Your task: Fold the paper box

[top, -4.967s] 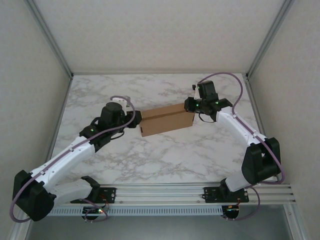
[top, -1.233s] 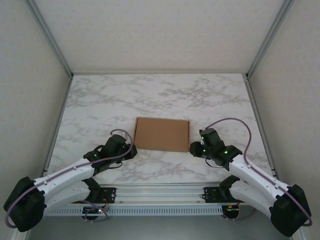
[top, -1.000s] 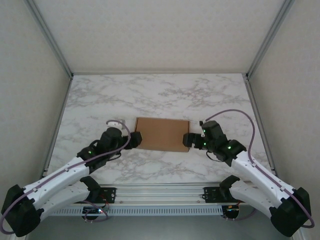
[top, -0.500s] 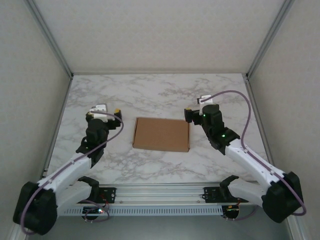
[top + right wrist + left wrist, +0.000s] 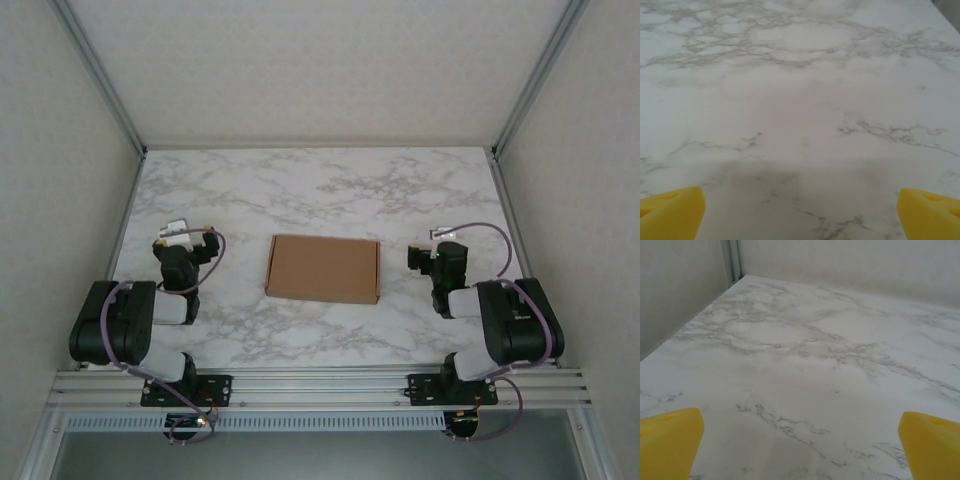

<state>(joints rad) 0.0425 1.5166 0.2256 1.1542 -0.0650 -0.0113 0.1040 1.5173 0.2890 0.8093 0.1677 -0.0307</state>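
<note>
The paper box (image 5: 322,268) is a closed flat brown cardboard rectangle lying in the middle of the marble table (image 5: 320,185). My left gripper (image 5: 190,232) is well to the left of it, folded back over its arm, open with nothing in it. My right gripper (image 5: 432,246) sits a short way off the box's right edge, also open and holding nothing. In the left wrist view the yellow fingertips (image 5: 670,442) stand wide apart over bare marble, and the left gripper (image 5: 800,450) holds nothing. The right gripper (image 5: 800,215) looks the same, its fingertips (image 5: 930,212) at the frame corners.
Grey walls with metal corner posts (image 5: 110,90) enclose the table on three sides. The aluminium rail (image 5: 320,385) carrying both arm bases runs along the near edge. Bare marble lies behind and on both sides of the box.
Both arms have pulled away from the box's sides and folded back toward their bases. The box lies flat where it was half a second ago.
</note>
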